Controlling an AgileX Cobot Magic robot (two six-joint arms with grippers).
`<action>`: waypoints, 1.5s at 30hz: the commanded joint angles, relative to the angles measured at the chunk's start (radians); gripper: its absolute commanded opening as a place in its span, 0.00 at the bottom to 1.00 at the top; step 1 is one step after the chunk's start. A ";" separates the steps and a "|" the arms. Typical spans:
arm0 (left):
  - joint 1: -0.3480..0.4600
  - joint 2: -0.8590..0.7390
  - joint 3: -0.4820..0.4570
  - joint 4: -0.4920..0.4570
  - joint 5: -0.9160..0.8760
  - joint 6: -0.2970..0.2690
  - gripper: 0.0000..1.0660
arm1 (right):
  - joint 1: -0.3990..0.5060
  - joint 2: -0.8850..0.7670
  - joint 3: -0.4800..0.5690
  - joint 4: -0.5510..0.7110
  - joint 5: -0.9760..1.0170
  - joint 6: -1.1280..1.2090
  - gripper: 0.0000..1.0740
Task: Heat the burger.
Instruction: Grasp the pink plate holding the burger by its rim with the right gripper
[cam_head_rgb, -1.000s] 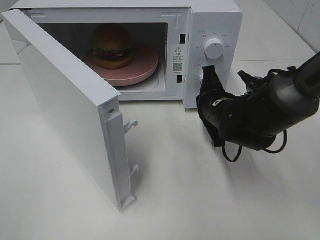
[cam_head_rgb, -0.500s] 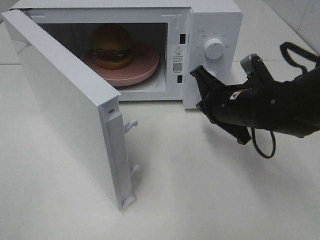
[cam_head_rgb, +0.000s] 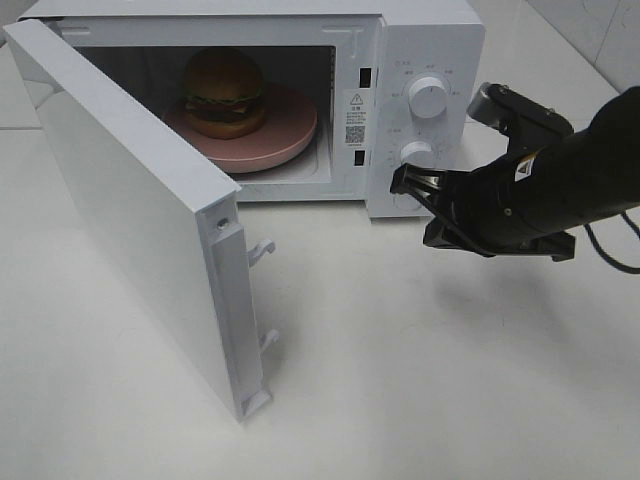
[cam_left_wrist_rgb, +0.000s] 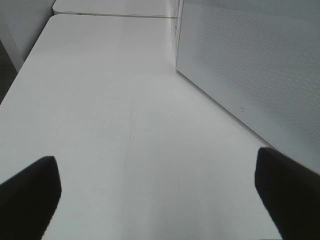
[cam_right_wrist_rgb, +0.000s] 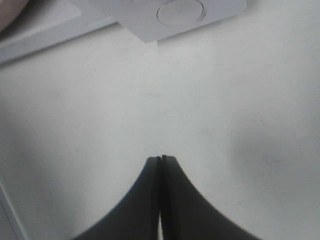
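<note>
Nearest to me the microwave's door (cam_head_rgb: 140, 220) swings wide open toward the front, its latch edge out over the white table (cam_head_rgb: 420, 380). My left pincer (cam_left_wrist_rgb: 157, 187) does not show in the high view; its own camera shows the two dark fingers (cam_left_wrist_rgb: 30, 187) spread wide with nothing between them, low over the table beside a white dotted panel. Further in, my right pincer (cam_head_rgb: 398, 181) hangs in front of the microwave's (cam_head_rgb: 430, 40) control panel, its jaws pressed together on nothing, tips just beside the lower knob (cam_head_rgb: 415, 153); I cannot tell whether they touch it. The burger (cam_head_rgb: 223, 92) sits deeper, inside the microwave's cavity toward its hinge side, well apart from that pincer and on the other side of the cavity's frame. It rests on the pink plate (cam_head_rgb: 290, 125). I count one burger, one plate, one microwave, two knobs, the upper knob (cam_head_rgb: 429, 97) above the lower, and two pincers. The burger is round, with a glossy golden-brown bun, a green lettuce frill, a red and yellow layer and a dark patty.
</note>
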 joint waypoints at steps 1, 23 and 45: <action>0.004 -0.016 -0.001 -0.001 -0.005 0.003 0.92 | -0.013 -0.035 -0.070 -0.061 0.227 -0.195 0.00; 0.004 -0.016 -0.001 -0.001 -0.005 0.003 0.92 | -0.013 -0.044 -0.320 -0.065 0.804 -1.209 0.03; 0.004 -0.016 -0.001 -0.001 -0.005 0.003 0.92 | 0.015 -0.044 -0.339 -0.199 0.760 -1.825 0.19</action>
